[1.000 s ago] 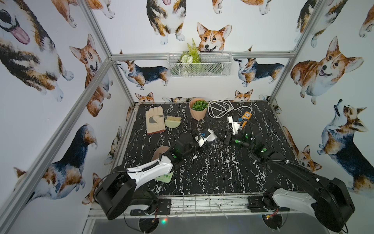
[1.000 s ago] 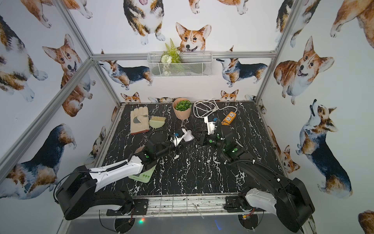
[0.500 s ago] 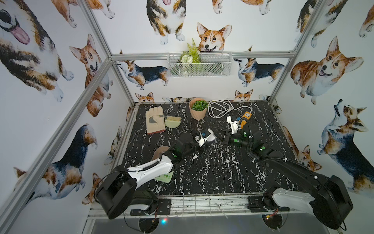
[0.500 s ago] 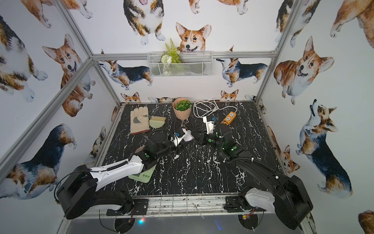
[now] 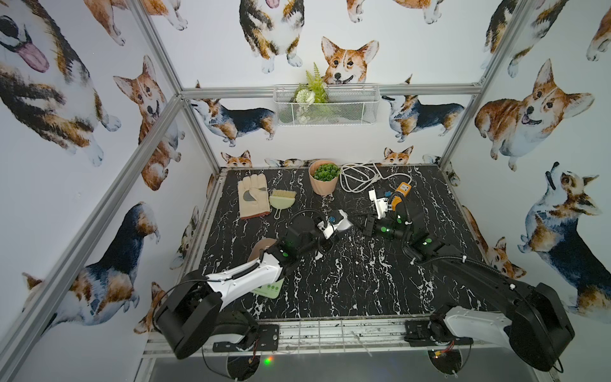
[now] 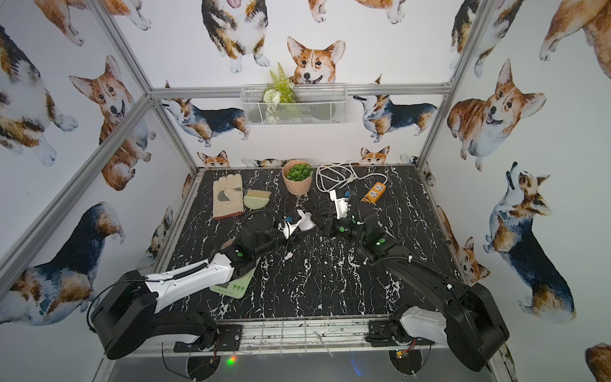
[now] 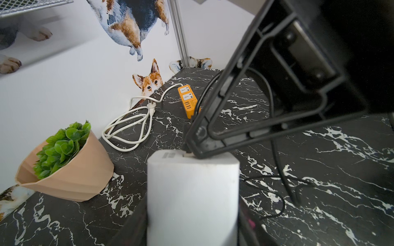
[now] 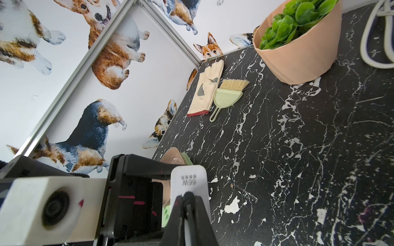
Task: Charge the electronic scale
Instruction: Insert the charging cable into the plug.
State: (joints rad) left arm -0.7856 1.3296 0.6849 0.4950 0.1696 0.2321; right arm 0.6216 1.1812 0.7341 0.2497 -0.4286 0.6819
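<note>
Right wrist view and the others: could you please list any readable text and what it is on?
"66W": on the white charger block, upside down in the right wrist view.
Small characters beside it: too small to read.
Markings on the electronic scale and the orange power strip: too blurred to read.

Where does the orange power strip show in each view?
Both top views: orange power strip at the back, right of the coiled white cable.
Left wrist: beyond the white charger block.
Right wrist: not in view.
Shared landmark: peach plant pot.
</note>
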